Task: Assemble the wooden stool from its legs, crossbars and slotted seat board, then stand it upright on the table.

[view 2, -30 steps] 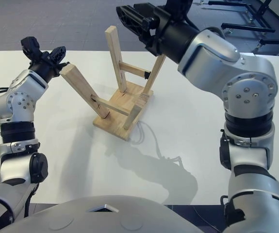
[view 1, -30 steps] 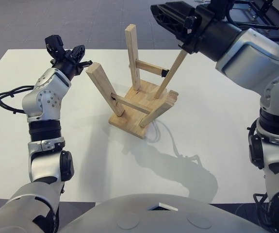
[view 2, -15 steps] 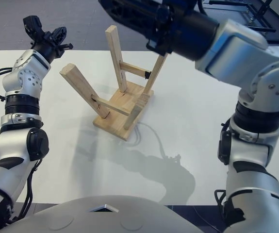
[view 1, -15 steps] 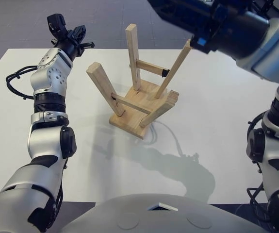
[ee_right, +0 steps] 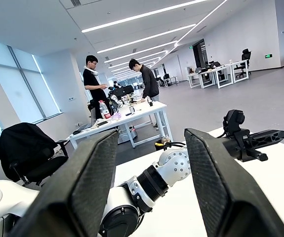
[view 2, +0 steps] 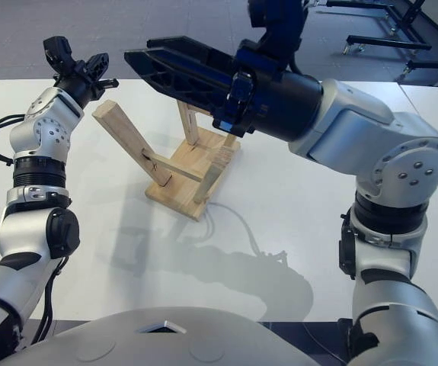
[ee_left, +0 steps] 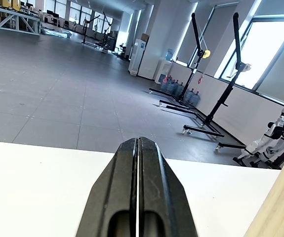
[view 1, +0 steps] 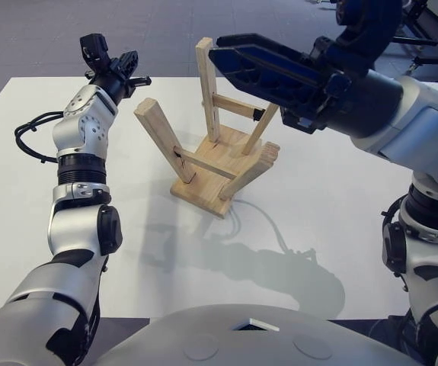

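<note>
With the stool [view 1: 220, 171] seat-down, legs up on the table [view 1: 340, 191], we should lower our wide-spread right gripper [view 2: 139, 57] squarely around the far leg [view 1: 208, 88] while our pinched-shut left gripper [ee_left: 138, 143] braces the splayed leg [view 1: 161, 133].

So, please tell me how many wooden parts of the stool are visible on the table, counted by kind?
Legs: 4
Crossbars: 2
Seat board: 1
Total: 7
</note>
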{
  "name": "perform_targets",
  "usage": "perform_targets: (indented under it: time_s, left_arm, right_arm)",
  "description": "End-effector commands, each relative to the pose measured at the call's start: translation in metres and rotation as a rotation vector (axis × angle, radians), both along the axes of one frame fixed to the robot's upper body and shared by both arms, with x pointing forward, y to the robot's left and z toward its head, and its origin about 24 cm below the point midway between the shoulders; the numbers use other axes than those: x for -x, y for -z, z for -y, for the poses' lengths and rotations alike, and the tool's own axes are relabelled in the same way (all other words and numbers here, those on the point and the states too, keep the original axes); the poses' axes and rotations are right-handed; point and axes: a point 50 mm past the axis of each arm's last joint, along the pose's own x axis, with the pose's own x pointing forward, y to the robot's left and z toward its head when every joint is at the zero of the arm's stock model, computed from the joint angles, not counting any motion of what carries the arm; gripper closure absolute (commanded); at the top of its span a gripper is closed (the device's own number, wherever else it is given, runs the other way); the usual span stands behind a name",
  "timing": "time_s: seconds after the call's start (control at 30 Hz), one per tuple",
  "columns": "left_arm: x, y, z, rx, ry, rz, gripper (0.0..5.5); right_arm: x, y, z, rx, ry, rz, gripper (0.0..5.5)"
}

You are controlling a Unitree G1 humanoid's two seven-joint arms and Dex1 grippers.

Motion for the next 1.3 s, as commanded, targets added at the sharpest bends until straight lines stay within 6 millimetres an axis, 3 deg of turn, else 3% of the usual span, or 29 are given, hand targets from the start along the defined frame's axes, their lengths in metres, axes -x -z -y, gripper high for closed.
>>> perform_targets:
  time_s: [0.03,0.27,0.37,0.43,0.53,0.63,0.7,0.97,1.13,1.23,1.3]
  left_arm:
    - [0.003,0.005,-0.001,-0.009,0.002,-0.021,5.50]
    - [0.004,0.008,0.002,-0.010,0.008,-0.025,5.50]
    - [0.004,0.008,0.005,-0.012,0.014,-0.028,5.50]
    - [0.004,0.010,0.006,-0.014,0.018,-0.031,5.50]
    - [0.005,0.012,0.009,-0.019,0.024,-0.039,5.50]
    - [0.006,0.015,0.010,-0.020,0.023,-0.044,5.50]
    - [0.006,0.017,0.012,-0.016,0.025,-0.047,5.50]
    - [0.010,0.022,0.015,0.005,0.009,-0.047,5.50]
    - [0.009,0.022,0.015,0.010,0.004,-0.045,5.50]
    - [0.010,0.023,0.014,0.009,0.002,-0.045,5.50]
    - [0.010,0.022,0.012,0.011,0.002,-0.043,5.50]
  right_arm:
    - [0.001,-0.008,0.000,-0.006,-0.008,0.033,3.04]
    - [0.006,-0.020,0.003,-0.013,-0.008,0.064,3.04]
    - [0.006,-0.012,0.000,-0.008,-0.007,0.045,3.04]
    - [0.004,0.002,-0.005,-0.003,-0.007,0.010,3.04]
    - [0.002,0.040,-0.014,0.028,-0.010,-0.091,3.04]
    - [-0.001,0.094,-0.022,0.124,0.007,-0.212,3.04]
    - [-0.001,0.109,-0.026,0.135,0.008,-0.240,3.04]
    - [-0.016,0.029,-0.020,-0.070,0.011,-0.027,3.04]
    - [-0.021,-0.018,0.001,-0.127,0.084,0.105,3.04]
    - [-0.015,-0.037,0.021,-0.138,0.098,0.155,3.04]
    - [-0.009,-0.039,0.026,-0.141,0.085,0.150,3.04]
